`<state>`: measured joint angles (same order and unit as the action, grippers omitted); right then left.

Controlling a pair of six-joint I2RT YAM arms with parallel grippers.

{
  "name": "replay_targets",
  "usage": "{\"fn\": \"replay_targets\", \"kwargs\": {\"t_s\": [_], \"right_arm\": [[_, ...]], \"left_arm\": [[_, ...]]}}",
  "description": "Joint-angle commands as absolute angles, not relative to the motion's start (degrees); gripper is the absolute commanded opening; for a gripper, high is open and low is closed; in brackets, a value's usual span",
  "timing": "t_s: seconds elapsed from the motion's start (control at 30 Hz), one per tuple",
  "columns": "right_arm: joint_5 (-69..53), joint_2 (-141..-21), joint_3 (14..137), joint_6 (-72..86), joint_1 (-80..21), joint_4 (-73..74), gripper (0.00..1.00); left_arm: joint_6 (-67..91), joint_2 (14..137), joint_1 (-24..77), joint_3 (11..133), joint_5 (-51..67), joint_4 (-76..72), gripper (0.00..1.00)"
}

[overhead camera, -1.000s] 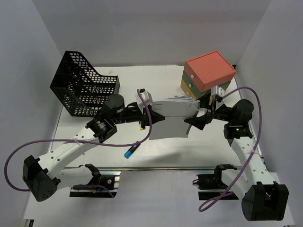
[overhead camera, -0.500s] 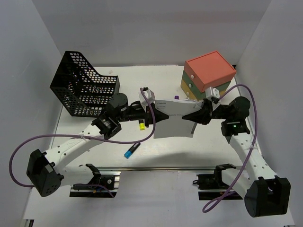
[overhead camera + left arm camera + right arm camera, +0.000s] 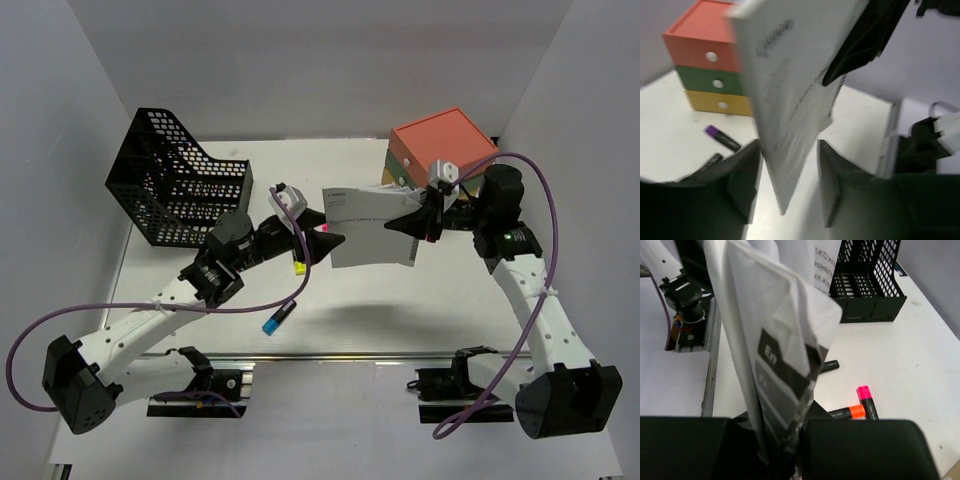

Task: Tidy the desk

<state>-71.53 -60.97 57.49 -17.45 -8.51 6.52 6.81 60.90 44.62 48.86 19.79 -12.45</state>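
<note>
currently held: papers (image 3: 365,228), a thin printed sheaf, lifted clear of the desk (image 3: 400,300) between the two arms and tilted on edge.
right gripper (image 3: 410,227): pinched on the papers' right edge; its wrist view shows the sheets clamped between both fingers.
left gripper (image 3: 789,180): jaws apart, the papers' lower corner hanging between them with a gap on each side; not gripping.
desk, place: flat white top under everything, from the rail by the arm bases to the back wall; basket (image 3: 175,190) at far left, drawer box (image 3: 440,150) at far right.
desk, handling: rigid and fixed, likely smooth; nothing to grasp, and things will probably slide on it.
papers, handling: look light and floppy, apt to droop or fan out; a one-edge pinch seems weak, so a hold nearer the middle of an edge, or a second grip, would likely steady them.
loose bits: blue marker (image 3: 277,320) and yellow marker (image 3: 298,265) on the desk near the left arm; pink marker (image 3: 866,399) and orange marker (image 3: 849,412) lie below the papers.
hard to tell: whether the sheets are stapled or loose; left wrist view is blurred; right finger pads are hidden by the paper; papers and right arm cover part of the drawer box and the desk behind.
</note>
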Motion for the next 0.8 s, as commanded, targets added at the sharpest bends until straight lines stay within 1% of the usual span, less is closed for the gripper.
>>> {"fn": "replay_targets", "kwargs": {"t_s": [0.0, 0.03, 0.07, 0.27, 0.37, 0.43, 0.47, 0.5, 0.57, 0.6, 0.63, 0.67, 0.7, 0.77], "right_arm": [[-69.1, -61.3, 60.9, -15.0, -8.3, 4.7, 0.00], [-68.8, -61.5, 61.0, -14.2, -8.3, 3.8, 0.00], [-68.2, -61.6, 61.2, -13.5, -8.6, 3.3, 0.00], [-59.0, -64.3, 66.9, -12.8, -10.4, 5.7, 0.00], [-53.6, -67.7, 71.5, -13.2, -12.8, 9.1, 0.00], [-49.5, -71.3, 74.4, -13.4, -15.9, 11.5, 0.00], [-46.7, -72.7, 77.1, -13.3, -17.8, 12.2, 0.00], [-45.3, -74.1, 78.6, -13.3, -18.9, 12.6, 0.00], [-40.8, -78.3, 82.3, -13.1, -23.4, 13.0, 0.00], [-39.4, -79.8, 83.6, -13.1, -24.8, 12.8, 0.00], [-38.0, -82.8, 84.9, -12.7, -25.9, 12.4, 0.00], [-36.7, -84.4, 86.2, -12.1, -29.3, 11.1, 0.00], [-34.8, -88.3, 89.5, -11.1, -30.3, 10.6, 0.00], [-33.1, -92.4, 93.8, -9.8, -33.6, 9.8, 0.00]], "left_arm": [[6.9, 58.8, 44.6, 48.2, 15.0, -10.0, 0.71], [6.9, 58.6, 44.6, 48.0, 13.3, -9.7, 0.80], [7.2, 58.3, 44.6, 47.8, 12.4, -9.5, 0.97], [8.9, 51.2, 44.6, 46.9, 4.2, -3.3, 0.98], [11.0, 46.0, 44.6, 46.0, 1.7, 3.9, 0.98], [12.6, 42.2, 44.6, 45.9, 0.9, 10.3, 0.98], [13.2, 41.2, 44.6, 45.7, -2.0, 12.4, 0.98], [13.8, 40.1, 44.6, 45.8, -3.0, 16.5, 0.98], [15.3, 36.8, 44.6, 46.0, -5.2, 20.1, 0.98], [16.3, 35.8, 45.3, 46.1, -8.4, 23.6, 0.98], [17.9, 34.7, 45.3, 46.2, -10.0, 25.0, 0.98], [18.4, 32.5, 45.3, 46.1, -11.4, 26.0, 0.98], [18.6, 31.4, 45.3, 46.0, -13.8, 27.8, 0.98], [19.1, 28.6, 45.3, 46.0, -15.4, 29.2, 0.98]]}}
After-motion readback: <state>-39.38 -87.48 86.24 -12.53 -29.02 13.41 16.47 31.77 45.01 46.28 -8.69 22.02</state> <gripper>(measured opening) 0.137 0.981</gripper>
